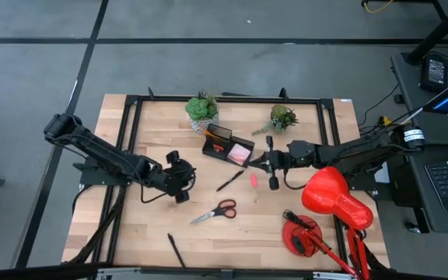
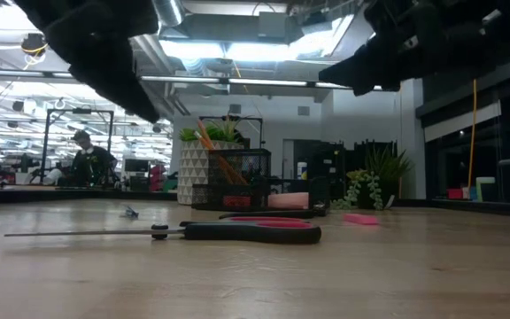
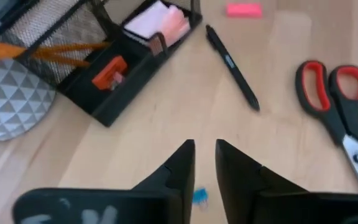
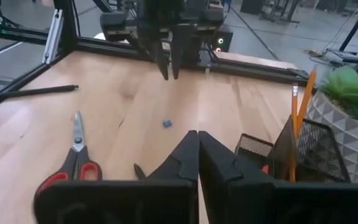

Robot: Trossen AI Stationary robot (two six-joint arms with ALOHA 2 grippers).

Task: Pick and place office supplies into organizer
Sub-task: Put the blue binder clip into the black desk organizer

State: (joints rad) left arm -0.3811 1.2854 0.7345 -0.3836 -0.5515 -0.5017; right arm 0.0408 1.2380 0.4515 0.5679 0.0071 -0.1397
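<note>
While the left gripper (image 3: 204,163) hangs slightly parted, empty, the right gripper (image 4: 197,149) is pressed together. Scissors (image 1: 215,211) are stiff, flat and slippery. Best grabbed across the red handles.

On the counter (image 1: 154,225), the organizer (image 1: 225,145) sits at the back between two potted plants (image 1: 201,110), pencils (image 3: 48,51) standing in its rear compartment and a sticky-note pad (image 1: 239,153) in its front tray. Before it lie a pen (image 1: 229,181) and an eraser (image 1: 253,180); scissors (image 1: 214,211) lie nearer the front. A desk lamp (image 1: 329,206) stands at the right.
</note>
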